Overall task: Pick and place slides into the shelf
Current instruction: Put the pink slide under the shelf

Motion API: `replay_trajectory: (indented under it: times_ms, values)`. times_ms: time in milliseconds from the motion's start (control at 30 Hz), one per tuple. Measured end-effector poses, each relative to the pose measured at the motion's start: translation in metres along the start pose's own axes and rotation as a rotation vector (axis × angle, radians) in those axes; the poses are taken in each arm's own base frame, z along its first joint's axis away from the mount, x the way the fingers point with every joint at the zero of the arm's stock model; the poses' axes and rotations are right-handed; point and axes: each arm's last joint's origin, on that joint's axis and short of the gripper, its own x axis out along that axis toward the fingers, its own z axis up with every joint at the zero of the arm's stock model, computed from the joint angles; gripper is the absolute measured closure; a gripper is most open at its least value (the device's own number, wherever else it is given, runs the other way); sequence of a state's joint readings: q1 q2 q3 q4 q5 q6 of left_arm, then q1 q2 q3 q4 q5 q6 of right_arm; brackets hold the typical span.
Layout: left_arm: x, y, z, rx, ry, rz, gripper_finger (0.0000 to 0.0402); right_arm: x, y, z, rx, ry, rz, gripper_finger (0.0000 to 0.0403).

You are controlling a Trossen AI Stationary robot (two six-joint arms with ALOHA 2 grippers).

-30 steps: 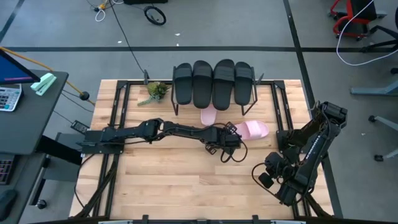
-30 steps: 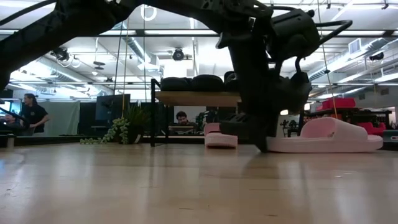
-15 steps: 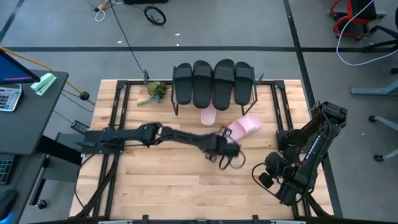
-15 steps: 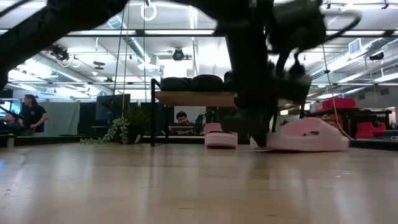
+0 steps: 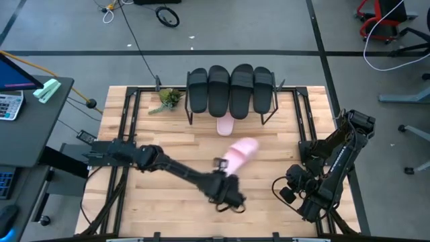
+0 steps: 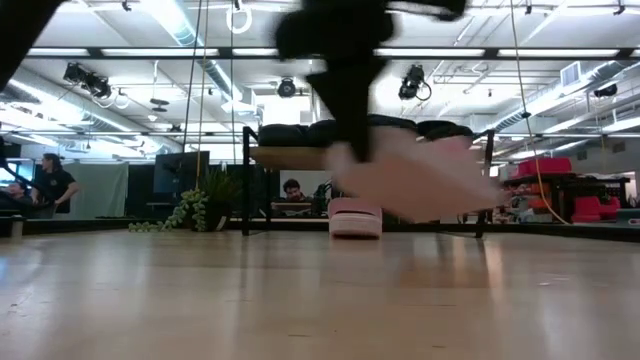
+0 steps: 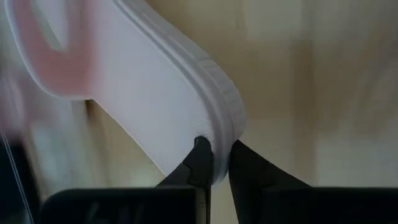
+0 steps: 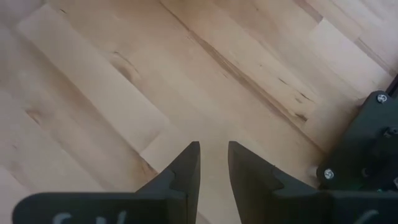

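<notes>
The left end effector is over the front-middle of the table, closed on the edge of one pink slide. In the left wrist view its two fingers pinch the rim of the sole at one end. This slide is lifted off the table; the low view shows it in the air, blurred, in front of the shelf. From above, its long axis runs diagonal: the gripped end is toward the front-left, the free end points back-right, approx. toward the shelf. Which end is toe or heel I cannot tell.

The second pink slide lies on the table under the front edge of the shelf, partly covered by it, long axis front to back. In the low view it sits flat on the table between the shelf legs.

Four black slides lie side by side on top of the shelf, at the back-middle of the table, all with long axis front to back, touching each other.

The right end effector waits at the front-right corner, well above the table, fingers a bit apart, holding nothing.

A small plant stands left of the shelf.
</notes>
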State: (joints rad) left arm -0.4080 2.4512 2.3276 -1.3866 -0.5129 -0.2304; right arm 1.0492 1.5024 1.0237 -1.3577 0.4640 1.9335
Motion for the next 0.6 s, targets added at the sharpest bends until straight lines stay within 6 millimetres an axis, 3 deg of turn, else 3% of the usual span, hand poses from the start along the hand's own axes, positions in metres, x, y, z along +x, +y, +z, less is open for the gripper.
replay_trajectory:
  times_ms: [167,333,600]
  values:
    - [-0.009,-0.023,-0.027,-0.223,0.158,0.042,0.0366,0.0,0.0,0.0,0.067,0.002,0.004,0.0314]
    - [-0.016,-0.034,-0.033,-0.39,0.152,0.052,0.0366,0.0,0.003,-0.001,0.093,0.006,0.026,0.0314]
    - [-0.017,-0.05,-0.041,-0.49,0.198,0.024,0.0366,0.0,0.004,-0.001,0.101,0.01,0.044,0.0314]
